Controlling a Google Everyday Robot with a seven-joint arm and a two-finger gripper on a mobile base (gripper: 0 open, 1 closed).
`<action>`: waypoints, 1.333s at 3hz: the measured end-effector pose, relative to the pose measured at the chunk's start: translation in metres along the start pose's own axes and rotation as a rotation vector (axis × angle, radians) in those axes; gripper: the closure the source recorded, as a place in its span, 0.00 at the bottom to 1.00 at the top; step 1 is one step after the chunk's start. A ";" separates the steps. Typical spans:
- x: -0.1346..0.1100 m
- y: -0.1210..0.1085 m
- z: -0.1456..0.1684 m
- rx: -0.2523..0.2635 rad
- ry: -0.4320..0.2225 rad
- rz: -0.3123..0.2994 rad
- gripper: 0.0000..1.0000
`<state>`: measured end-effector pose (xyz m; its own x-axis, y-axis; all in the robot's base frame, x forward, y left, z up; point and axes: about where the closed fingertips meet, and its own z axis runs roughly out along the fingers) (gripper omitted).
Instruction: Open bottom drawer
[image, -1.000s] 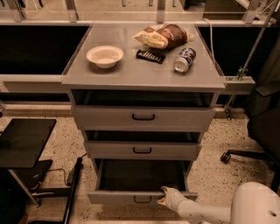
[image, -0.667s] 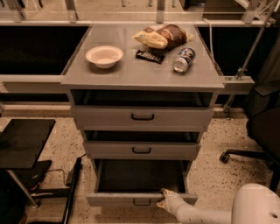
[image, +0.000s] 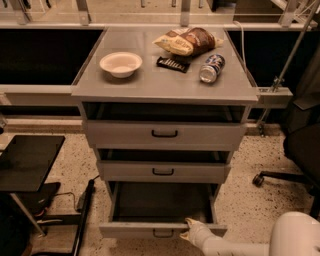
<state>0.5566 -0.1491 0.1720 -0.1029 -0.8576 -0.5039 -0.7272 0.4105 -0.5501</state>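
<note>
The bottom drawer (image: 130, 230) of the grey cabinet stands pulled out, showing a dark, bare inside (image: 162, 202). Its flat grey front carries a small black handle (image: 163, 233). My white gripper (image: 192, 230) rests on the top edge of that front, just right of the handle, with the white arm (image: 235, 247) reaching in from the lower right. The two drawers above, the middle one (image: 163, 171) and the top one (image: 165, 134), are each slightly ajar.
On the cabinet top (image: 160, 87) lie a white bowl (image: 120, 63), a chip bag (image: 187, 41), a dark bar (image: 172, 63) and a tipped can (image: 211, 68). A black stand (image: 27, 162) is at the left, an office chair base (image: 280, 176) at the right.
The gripper has drawn back toward the camera together with the bottom drawer's front, so the drawer stands a little further out.
</note>
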 end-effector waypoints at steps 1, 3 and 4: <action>-0.001 -0.002 -0.002 0.000 0.000 0.000 1.00; 0.000 0.007 -0.011 0.009 0.009 0.004 1.00; 0.005 0.025 -0.020 0.023 0.022 0.010 1.00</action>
<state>0.5239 -0.1491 0.1690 -0.1253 -0.8602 -0.4944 -0.7101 0.4257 -0.5608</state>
